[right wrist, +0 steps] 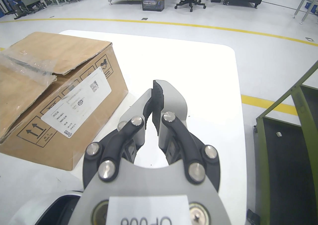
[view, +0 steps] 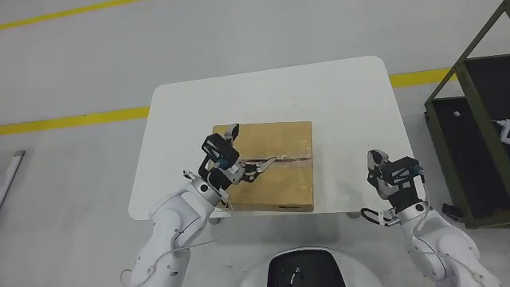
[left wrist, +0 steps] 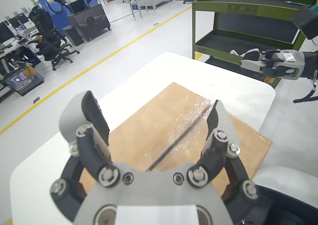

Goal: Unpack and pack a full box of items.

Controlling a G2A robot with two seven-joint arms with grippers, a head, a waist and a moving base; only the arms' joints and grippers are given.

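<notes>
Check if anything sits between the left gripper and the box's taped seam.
Nothing visible does. The left gripper is open over the box, with the seam lined up between its fingers. Clear tape covers that seam. The right gripper is shut, off past the box's side.

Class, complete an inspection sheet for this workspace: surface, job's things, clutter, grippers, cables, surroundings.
Surface: white table with rounded corners.
Job's things: brown cardboard box, flaps closed, crumpled clear tape along seam, one flap corner lifted.
Clutter: nothing seen.
Grippers: left gripper open above the taped seam; right gripper shut, beside the box, touching nothing.
Cables: black cable by right wrist.
Surroundings: green metal shelf cart beside table; yellow floor line.
</notes>
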